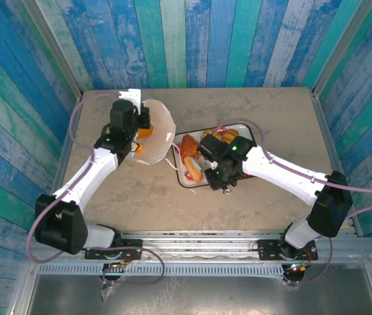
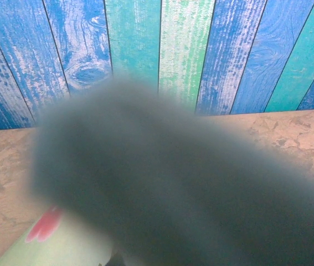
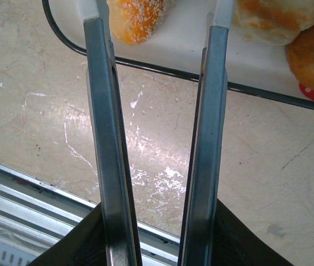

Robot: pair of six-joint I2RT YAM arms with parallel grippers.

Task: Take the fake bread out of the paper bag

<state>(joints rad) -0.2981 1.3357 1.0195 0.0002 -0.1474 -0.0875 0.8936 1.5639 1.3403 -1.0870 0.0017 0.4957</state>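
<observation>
1. White bag (image 1: 163,125) lies on its side, mouth open, an orange roll (image 1: 145,133) inside.
2. Left gripper (image 1: 144,120) is clenched at the bag's rim. The right gripper (image 3: 154,22) hangs released and empty over the tray (image 3: 162,67), where other loaves (image 1: 191,161) lie.
3. Risks: if the rim slips free, the mouth could collapse. A hasty reach might push the roll deeper.

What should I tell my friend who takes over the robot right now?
Left gripper: shut, seemingly pinching the rim of the paper bag, whose mouth opens toward the tray.
Right gripper: open and empty, over the near edge of the tray.
Done: several pieces of fake bread lie on the tray.
Left: at least one orange piece shows inside the bag; take it out.
</observation>
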